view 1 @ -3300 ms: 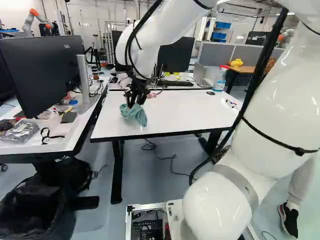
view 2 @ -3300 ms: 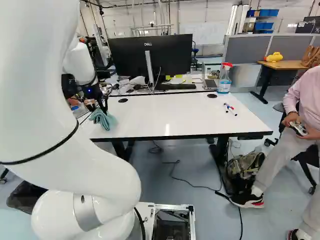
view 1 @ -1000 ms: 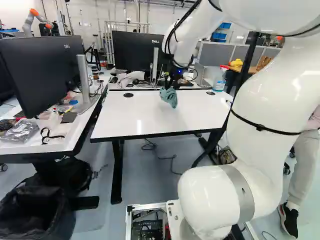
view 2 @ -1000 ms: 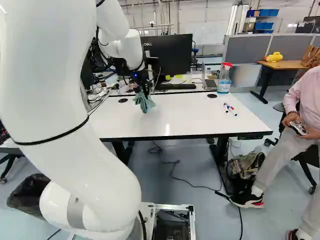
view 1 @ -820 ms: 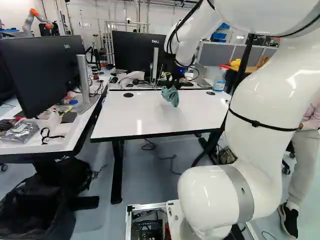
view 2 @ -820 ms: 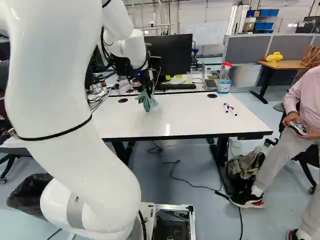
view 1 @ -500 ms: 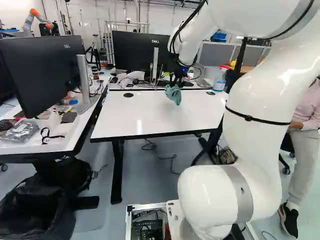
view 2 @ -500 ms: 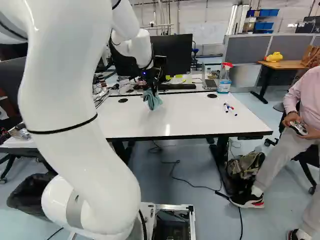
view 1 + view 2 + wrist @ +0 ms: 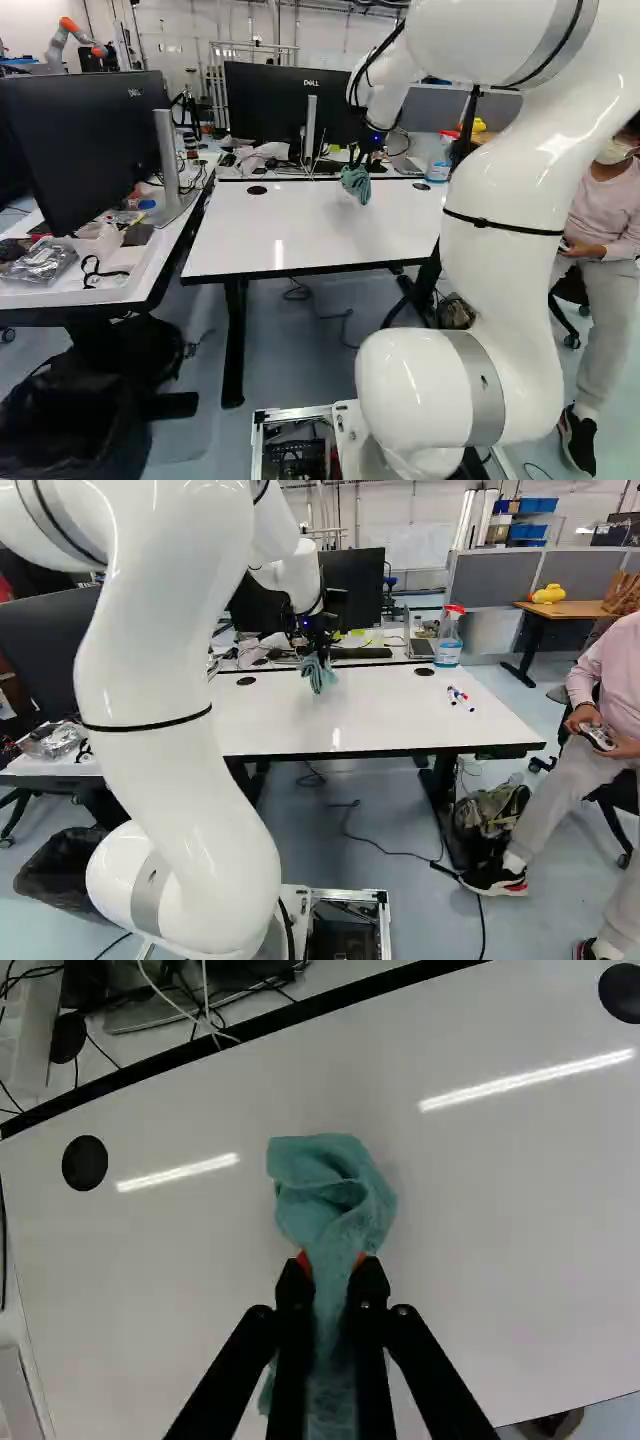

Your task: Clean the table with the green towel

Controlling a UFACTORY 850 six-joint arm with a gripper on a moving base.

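Over the far part of the white table [image 9: 300,235], my gripper [image 9: 364,168] holds the green towel [image 9: 356,185] in the left base view; in the right base view the towel [image 9: 318,674] hangs below the fingers. The wrist view has the gripper [image 9: 332,1265] shut on the towel [image 9: 330,1195], which is bunched ahead of the fingertips and trails back between them. Whether its lower end touches the tabletop I cannot tell.
A spray bottle [image 9: 448,638] stands at the far edge, with several markers [image 9: 460,698] nearer. Monitors [image 9: 350,585] stand behind. Left is a cluttered desk [image 9: 90,285]. Another robot [image 9: 72,38] stands far back.
The arm has swung to the right along the far side of the table, carrying the towel with it. Earlier it was nearer the table's left side. The base has not moved.
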